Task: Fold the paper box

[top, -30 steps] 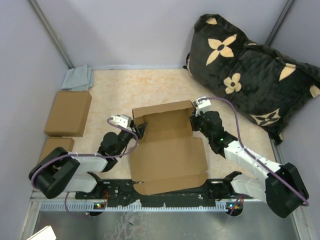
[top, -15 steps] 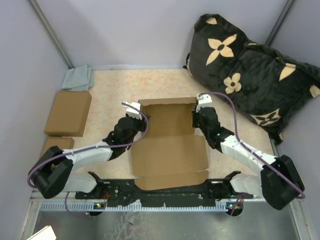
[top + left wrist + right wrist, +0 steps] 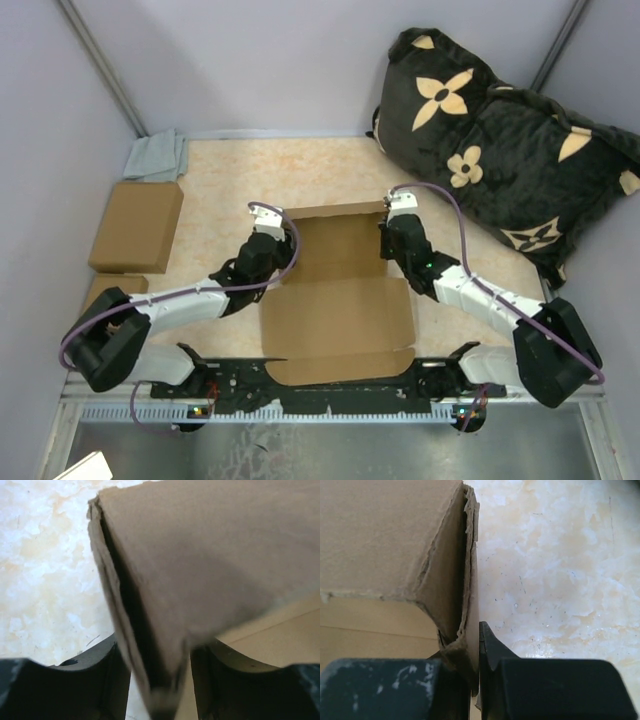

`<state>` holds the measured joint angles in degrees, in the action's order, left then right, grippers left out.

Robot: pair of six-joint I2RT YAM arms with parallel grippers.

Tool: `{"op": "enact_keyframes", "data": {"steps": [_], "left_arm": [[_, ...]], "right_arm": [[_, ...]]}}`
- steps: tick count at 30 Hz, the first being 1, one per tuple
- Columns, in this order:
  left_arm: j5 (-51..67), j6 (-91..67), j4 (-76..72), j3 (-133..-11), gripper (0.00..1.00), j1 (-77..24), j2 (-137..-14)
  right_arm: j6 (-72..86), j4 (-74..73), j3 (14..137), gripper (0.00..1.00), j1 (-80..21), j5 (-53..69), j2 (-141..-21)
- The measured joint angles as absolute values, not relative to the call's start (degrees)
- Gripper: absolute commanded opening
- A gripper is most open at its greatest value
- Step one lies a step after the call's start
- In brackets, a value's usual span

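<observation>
The paper box (image 3: 335, 310) lies open in the middle of the table, its far part folded up into walls. My left gripper (image 3: 283, 242) is partly open around the box's left side wall, and my right gripper (image 3: 386, 238) is shut on its right side wall. In the left wrist view the doubled cardboard wall (image 3: 210, 555) runs down between the black fingers (image 3: 95, 680) of the gripper (image 3: 155, 685). In the right wrist view the folded wall (image 3: 380, 535) is pinched between the fingers (image 3: 520, 680) of the gripper (image 3: 476, 675).
Two plain cardboard blocks (image 3: 135, 225) (image 3: 110, 292) lie at the left, with a grey cloth (image 3: 157, 157) behind them. A black cushion with beige flowers (image 3: 500, 150) fills the far right corner. Grey walls enclose the table.
Both grippers moved down a little. The box straightened from its tilt, and its side walls now stand folded up in the grippers.
</observation>
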<state>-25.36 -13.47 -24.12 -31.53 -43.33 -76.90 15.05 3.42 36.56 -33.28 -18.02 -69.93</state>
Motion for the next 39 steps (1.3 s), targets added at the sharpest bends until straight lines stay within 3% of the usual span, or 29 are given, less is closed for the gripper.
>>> {"op": "enact_keyframes", "data": {"steps": [12,17,21,31,39], "left_arm": [[-25.0,-13.5,-23.5,-27.7,0.47,-43.0,-73.1],[-24.4,-13.8,-23.1,-27.7,0.30,-43.0,-72.6],[-24.2,-14.1,-20.8,-29.0,0.00,-43.0,-73.3],[-31.8,-14.3,-7.5,-42.5,0.00,-44.2,-80.6],[-40.9,-12.8,-6.6,-43.2,0.00,-48.7,-81.3]], "right_arm": [[16.6,2.7,37.2,0.06,-33.3,-19.0,-73.3],[16.8,2.3,37.6,0.07,-33.3,-19.2,-73.7],[16.7,2.3,37.6,0.07,-33.3,-19.4,-73.7],[17.7,1.6,37.7,0.07,-33.3,-20.4,-73.7],[19.4,-0.9,39.9,0.07,-33.3,-20.8,-74.1]]}}
